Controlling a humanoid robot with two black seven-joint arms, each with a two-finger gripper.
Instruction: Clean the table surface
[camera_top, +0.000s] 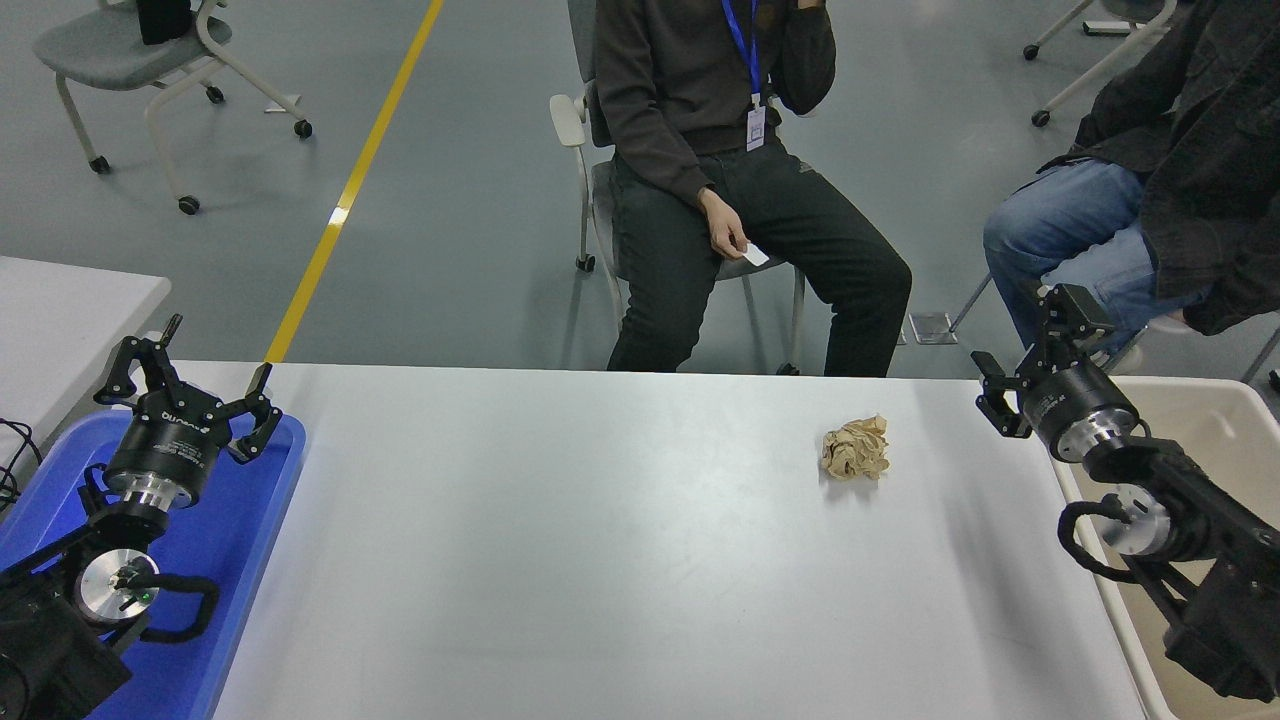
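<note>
The crumpled brown paper ball (856, 448) sits on the table surface (560, 560) toward its far right, just left of the right gripper (1030, 365), whose jaws gape empty, while the left gripper (190, 375), jaws spread, hangs far off over the blue tray (250, 560).

A big white table with one paper ball on it.
The table surface (600, 560) is smooth and pale grey-white with round corners. A crumpled brown paper ball (856, 448) lies alone on the far right part, well apart from the edges.
</note>
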